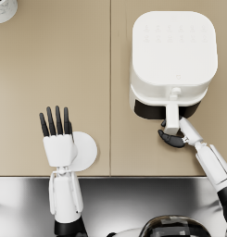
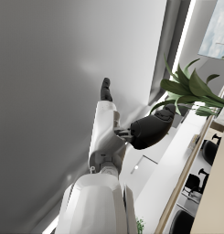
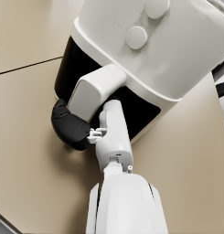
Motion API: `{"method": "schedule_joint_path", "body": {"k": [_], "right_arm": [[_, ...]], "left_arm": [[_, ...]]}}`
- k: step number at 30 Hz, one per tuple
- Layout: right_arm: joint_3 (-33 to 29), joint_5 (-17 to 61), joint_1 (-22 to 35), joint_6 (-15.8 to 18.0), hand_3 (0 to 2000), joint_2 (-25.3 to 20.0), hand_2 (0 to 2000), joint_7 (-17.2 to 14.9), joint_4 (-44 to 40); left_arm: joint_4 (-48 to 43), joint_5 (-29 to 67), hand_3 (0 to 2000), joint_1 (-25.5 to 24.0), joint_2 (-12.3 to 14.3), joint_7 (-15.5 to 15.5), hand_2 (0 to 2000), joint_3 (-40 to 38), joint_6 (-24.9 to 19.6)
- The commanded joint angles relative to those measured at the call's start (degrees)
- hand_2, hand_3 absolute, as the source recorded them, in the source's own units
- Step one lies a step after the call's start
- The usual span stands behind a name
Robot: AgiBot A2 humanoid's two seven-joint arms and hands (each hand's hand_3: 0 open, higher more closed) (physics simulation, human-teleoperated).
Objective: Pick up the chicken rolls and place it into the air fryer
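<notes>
The white air fryer [image 1: 173, 51] stands at the back right of the beige counter, with a dark band along its front. My right hand [image 1: 173, 138] grips the white drawer handle [image 1: 172, 115] from below. The right wrist view shows the same hold: the dark hand [image 3: 70, 130] wraps the handle [image 3: 93, 93] of the fryer [image 3: 163, 50]. My left hand [image 1: 57, 134] hovers open, fingers straight and spread, over a round white plate [image 1: 87, 150] at the front left. The left wrist view shows this hand [image 2: 131, 128] holding nothing. No chicken rolls show in any view.
A white round container [image 1: 3, 9] sits at the counter's far left corner. A seam [image 1: 110, 69] runs down the middle of the beige counter. A steel strip [image 1: 115, 199] borders its front edge. A green plant [image 2: 191, 91] shows in the left wrist view.
</notes>
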Motion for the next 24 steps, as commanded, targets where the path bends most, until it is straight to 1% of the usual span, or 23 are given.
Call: {"method": "schedule_joint_path", "body": {"k": [1, 2, 3, 4, 5, 7, 10, 24], "right_arm": [[0.67, 0.00, 4.20, 0.24, 2000, -15.26, 2000, 0.06, -2.25], [-0.02, 0.00, 1.01, 0.47, 2000, -0.99, 2000, 0.12, -2.10], [0.69, 0.00, 4.61, 0.67, 2000, -15.27, 2000, 0.12, -2.76], [-1.15, 0.00, 3.94, 0.87, 2000, -15.93, 2000, 0.13, -3.04], [-0.47, -0.03, 1.71, 1.66, 2000, -1.86, 2000, 0.21, -3.83], [-1.06, -0.08, 1.71, 2.71, 2000, -2.12, 2000, 0.37, -4.20], [-1.45, -0.11, 1.70, 3.28, 2000, -2.31, 2000, 0.51, -4.46], [-1.71, -0.13, 1.73, 3.71, 2000, -2.43, 2000, 0.64, -4.63]], "left_arm": [[-0.45, 0.00, 0, -0.07, -0.03, 0.00, 0, -1.31, 0.00], [-0.14, 0.00, 0, -0.05, -0.08, 0.00, 0, -1.18, 0.00], [-0.06, 0.00, 0, -0.04, -0.14, 0.00, 0, -1.36, 0.00], [0.06, 0.00, 0, -0.62, -0.02, 0.00, 0, -0.89, 0.00], [-0.01, 0.00, 0, -0.21, -0.17, 0.00, 0, -1.32, 0.00], [0.19, 0.00, 0, -0.85, -0.08, 0.00, 0, -1.15, 0.00], [0.25, 0.00, 0, -0.96, -0.10, 0.00, 0, -1.24, 0.00], [0.28, 0.00, 0, -1.02, -0.11, 0.00, 0, -1.29, 0.00]]}}
